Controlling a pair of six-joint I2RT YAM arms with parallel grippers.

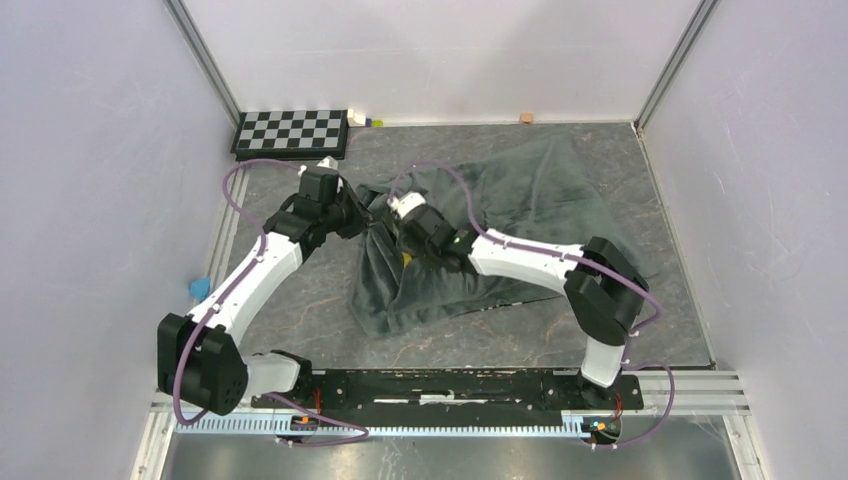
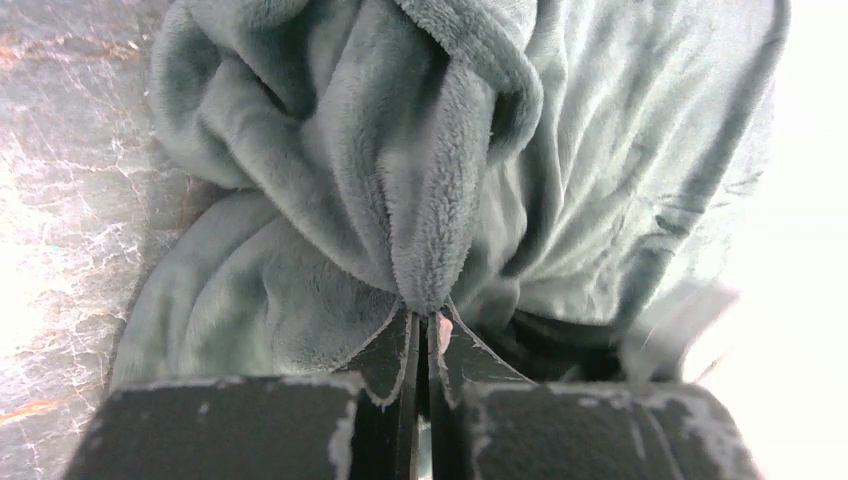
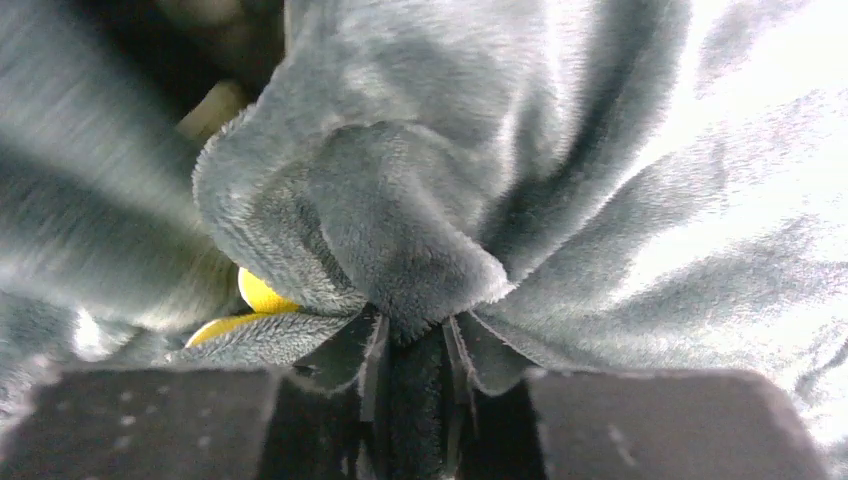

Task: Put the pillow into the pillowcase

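Pillow point(image 3: 258, 294) mostly hidden inside grey pillowcase point(image 1: 520, 190) — only yellow edge showing.

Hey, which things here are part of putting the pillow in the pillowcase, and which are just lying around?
For the job: pillowcase; pillow, only its yellow edge showing; left gripper and right gripper, both pinching the pillowcase.
Lying about: checkerboard; blue object; tan block.
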